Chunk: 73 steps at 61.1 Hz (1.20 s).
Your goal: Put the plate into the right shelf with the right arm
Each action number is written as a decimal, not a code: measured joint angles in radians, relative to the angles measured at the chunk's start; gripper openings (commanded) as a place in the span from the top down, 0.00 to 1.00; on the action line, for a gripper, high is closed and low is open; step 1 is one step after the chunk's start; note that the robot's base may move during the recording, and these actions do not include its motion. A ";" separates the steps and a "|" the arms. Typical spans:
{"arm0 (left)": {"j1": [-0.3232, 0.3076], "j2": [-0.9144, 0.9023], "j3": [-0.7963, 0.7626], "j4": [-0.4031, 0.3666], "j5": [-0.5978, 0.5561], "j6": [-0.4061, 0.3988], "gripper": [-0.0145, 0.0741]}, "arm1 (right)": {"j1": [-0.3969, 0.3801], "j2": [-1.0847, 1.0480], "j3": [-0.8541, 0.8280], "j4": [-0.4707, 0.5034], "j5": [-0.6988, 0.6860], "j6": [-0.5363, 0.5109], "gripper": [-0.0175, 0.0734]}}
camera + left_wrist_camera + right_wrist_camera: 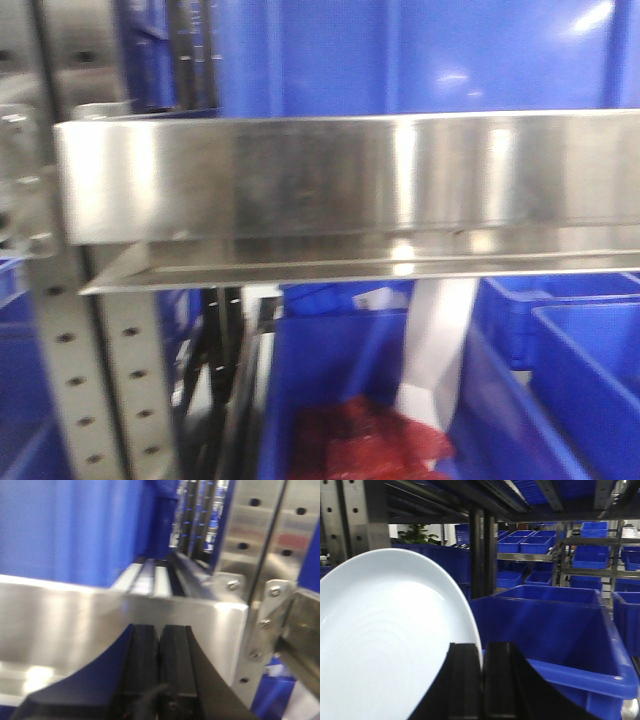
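Note:
In the right wrist view the plate fills the lower left, pale and round, its rim pinched between the black fingers of my right gripper, which is shut on it. The plate hangs inside the right shelf, beside and above a large blue bin. In the left wrist view my left gripper is shut with nothing between its pads, right in front of a steel ledge of the rack. The front view shows only that shiny ledge and blue bins; no plate or gripper shows there.
Perforated steel uprights stand at the ledge's ends. Blue bins sit above the ledge; a bin below holds something red. Further rows of blue bins and racks stand behind. A dark post rises just behind the plate.

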 measured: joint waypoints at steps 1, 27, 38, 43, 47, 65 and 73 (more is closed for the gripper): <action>0.000 0.000 0.000 0.000 0.000 0.000 0.89 | 0.000 0.000 0.000 0.000 0.000 0.000 0.75; 0.000 0.000 0.000 0.000 0.000 0.000 0.89 | 0.000 0.000 0.000 0.000 0.000 0.000 0.75; 0.000 0.000 0.000 0.000 0.000 0.000 0.89 | 0.000 0.000 0.000 0.000 0.000 0.000 0.75; 0.000 0.000 0.000 0.000 0.000 0.000 0.89 | 0.000 0.000 0.000 0.000 0.000 0.000 0.75; 0.000 0.000 0.000 0.000 0.000 0.000 0.89 | 0.000 0.000 0.000 0.000 0.000 0.000 0.75; 0.000 0.000 0.000 0.000 0.000 0.000 0.89 | 0.000 0.129 -0.138 0.000 -0.006 -0.002 0.75; 0.000 0.000 0.000 0.000 0.000 0.000 0.89 | 0.000 0.303 -0.318 0.000 -0.004 -0.002 0.75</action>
